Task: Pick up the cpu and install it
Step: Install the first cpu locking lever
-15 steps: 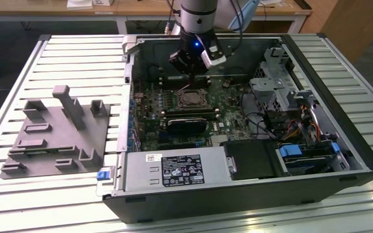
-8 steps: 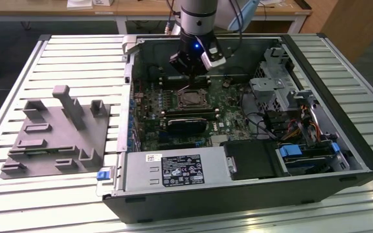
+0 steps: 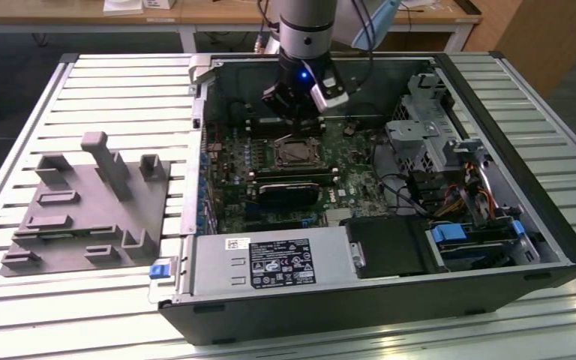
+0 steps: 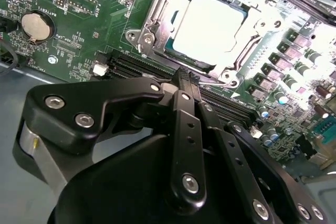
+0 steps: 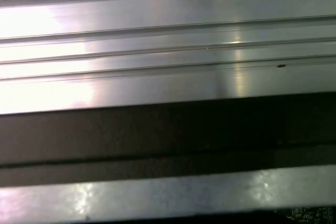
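In the exterior view the gripper (image 3: 301, 124) is hanging from the arm (image 3: 305, 30) in the upper middle of the frame, inside the open computer case (image 3: 528, 217) that is lying on the slatted metal table (image 3: 118, 90). It is hovering just above the motherboard (image 3: 268, 176), with the socket (image 3: 298, 152) showing directly below it in the frame. The grey fixture block (image 3: 88, 206) is sitting on the table at the exterior view's left, well apart from the case. In the second wrist view the cpu (image 4: 210, 24) is lying flat inside the socket's metal frame (image 4: 157, 17) in the upper middle of the picture, its silver top glaring brightly under the light. The black gripper fingers (image 4: 185, 124) are filling the lower half of that picture, pressed together with nothing between them, and their tips are reaching just short of the socket's near edge, over the dark memory slots (image 4: 136, 66). A round coin battery (image 4: 35, 27) is sitting on the green board in the upper left. The first wrist view is showing bright metal slats (image 5: 168, 45) crossed by a dark band.
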`<control>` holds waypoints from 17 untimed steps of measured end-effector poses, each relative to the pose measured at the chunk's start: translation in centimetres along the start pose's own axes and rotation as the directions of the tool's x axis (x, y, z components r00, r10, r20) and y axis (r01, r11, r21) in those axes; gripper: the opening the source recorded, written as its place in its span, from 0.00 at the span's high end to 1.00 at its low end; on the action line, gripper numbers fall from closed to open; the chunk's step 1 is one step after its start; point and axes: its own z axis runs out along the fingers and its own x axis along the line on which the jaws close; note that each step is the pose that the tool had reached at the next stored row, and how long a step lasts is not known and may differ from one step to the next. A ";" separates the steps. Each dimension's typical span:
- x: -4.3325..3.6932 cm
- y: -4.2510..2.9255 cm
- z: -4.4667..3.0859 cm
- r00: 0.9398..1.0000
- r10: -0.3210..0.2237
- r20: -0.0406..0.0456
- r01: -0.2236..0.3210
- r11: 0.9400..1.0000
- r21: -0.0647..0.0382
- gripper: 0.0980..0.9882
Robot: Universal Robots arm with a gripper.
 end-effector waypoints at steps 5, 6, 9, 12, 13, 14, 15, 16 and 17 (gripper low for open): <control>-0.17 0.01 0.32 1.000 0.000 -0.001 0.000 1.000 0.000 0.99; -0.22 0.01 0.35 1.000 0.000 -0.001 0.000 1.000 0.000 0.99; -0.27 0.05 0.36 1.000 0.000 -0.001 0.000 1.000 -0.001 0.99; -0.28 0.26 0.37 1.000 -0.002 -0.001 0.002 1.000 -0.001 0.99; -0.27 0.37 0.38 1.000 -0.003 -0.001 0.003 1.000 -0.001 0.99; -0.26 0.50 0.38 1.000 -0.004 -0.001 0.004 1.000 -0.001 0.99; -0.25 0.63 0.38 1.000 -0.005 -0.001 0.005 1.000 -0.001 0.99; -0.26 0.72 0.39 1.000 -0.005 -0.001 0.005 1.000 -0.001 0.99; -0.28 0.78 0.40 1.000 -0.006 -0.001 0.006 1.000 -0.002 0.99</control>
